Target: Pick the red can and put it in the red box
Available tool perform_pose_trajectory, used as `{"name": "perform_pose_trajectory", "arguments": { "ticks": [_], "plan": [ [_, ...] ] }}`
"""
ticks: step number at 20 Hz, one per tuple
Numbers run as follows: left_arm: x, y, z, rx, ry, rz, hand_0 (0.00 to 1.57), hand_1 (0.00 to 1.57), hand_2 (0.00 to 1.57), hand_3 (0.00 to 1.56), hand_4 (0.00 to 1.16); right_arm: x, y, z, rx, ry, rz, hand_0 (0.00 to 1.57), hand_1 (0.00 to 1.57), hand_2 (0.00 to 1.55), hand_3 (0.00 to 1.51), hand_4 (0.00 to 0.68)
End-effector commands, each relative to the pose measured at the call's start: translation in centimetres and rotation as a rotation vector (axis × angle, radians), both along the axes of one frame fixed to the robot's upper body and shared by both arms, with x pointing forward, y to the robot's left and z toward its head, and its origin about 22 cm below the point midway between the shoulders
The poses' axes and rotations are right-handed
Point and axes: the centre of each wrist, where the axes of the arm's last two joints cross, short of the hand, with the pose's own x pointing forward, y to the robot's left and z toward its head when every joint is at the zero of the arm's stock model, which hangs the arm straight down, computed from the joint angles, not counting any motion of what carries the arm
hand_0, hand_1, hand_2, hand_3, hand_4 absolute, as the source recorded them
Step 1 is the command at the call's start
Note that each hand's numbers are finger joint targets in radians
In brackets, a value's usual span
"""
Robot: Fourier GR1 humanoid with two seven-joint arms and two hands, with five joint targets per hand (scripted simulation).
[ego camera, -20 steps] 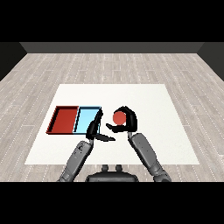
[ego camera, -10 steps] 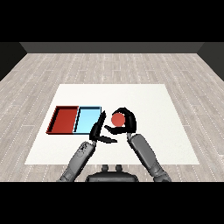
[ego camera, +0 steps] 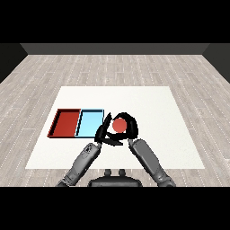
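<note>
The red can [ego camera: 119, 124] shows its round red top just right of the light blue tray [ego camera: 88, 124]. My right hand [ego camera: 129, 127] is curled round the can and holds it. My left hand [ego camera: 103, 130] is open with straight fingers, right beside the can on its left, at the blue tray's right edge. The red tray [ego camera: 66, 123] lies left of the blue one, touching it. The can's lower body is hidden by the hands.
Both trays lie side by side on the white table [ego camera: 148, 103], at its left half. Grey wooden floor surrounds the table.
My right hand has carried the red can a little left and nearer, close to the blue tray's right edge. The left hand now stands right next to the can.
</note>
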Motion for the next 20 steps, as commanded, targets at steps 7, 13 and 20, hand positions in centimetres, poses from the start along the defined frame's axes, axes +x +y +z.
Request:
{"name": "perform_pose_trajectory", "arguments": {
  "ticks": [7, 13, 20],
  "plan": [
    [0.1, -2.1, -0.8, -0.007, 0.031, -0.040, 0.00, 0.00, 0.00, 0.00, 0.00, -0.5, 2.2, -0.2, 0.024, 0.019, 0.017, 1.53, 1.53, 1.46, 1.42, 0.659],
    [-0.5, -1.5, -1.1, -0.058, 0.036, -0.028, 0.00, 0.00, 0.00, 0.00, 0.00, -1.2, 3.1, -0.6, 0.011, 0.000, 0.013, 1.51, 1.51, 1.46, 1.41, 0.639],
    [0.6, -2.1, -1.9, -0.041, 0.070, 0.208, 1.57, 1.57, 1.57, 1.49, 1.13, -0.4, 4.3, -0.2, 0.003, 0.013, 0.042, 1.51, 1.51, 1.45, 1.39, 0.649]
  ]
}}
